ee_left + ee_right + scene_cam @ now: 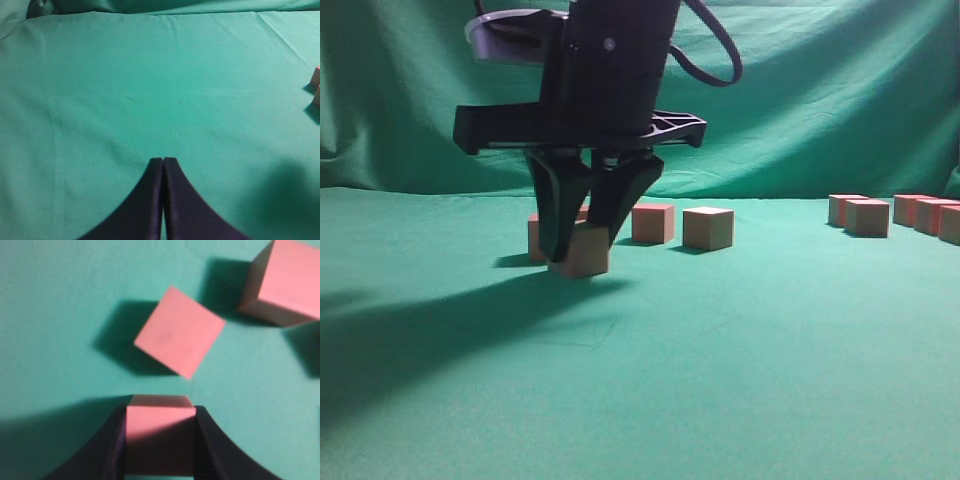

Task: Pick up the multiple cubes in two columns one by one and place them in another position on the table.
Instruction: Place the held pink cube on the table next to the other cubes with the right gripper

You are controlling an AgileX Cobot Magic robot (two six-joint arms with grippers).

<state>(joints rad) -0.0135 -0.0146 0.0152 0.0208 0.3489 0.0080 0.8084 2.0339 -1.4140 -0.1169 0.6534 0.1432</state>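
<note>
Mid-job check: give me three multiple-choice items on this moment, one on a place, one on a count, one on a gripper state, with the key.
1. Where is the held cube?
A. between the right gripper's jaws, low over the table
B. lying with the far-right group
C. under the left gripper

2. How many other cubes does the right wrist view show?
A. none
B. two
C. five

3. The left gripper is:
A. wide open
B. shut on a cube
C. shut, empty

Key: A, the right gripper has its jaws on both sides of the cube; B, two cubes lie on the table beyond them; C, the jaws meet over bare cloth.
</note>
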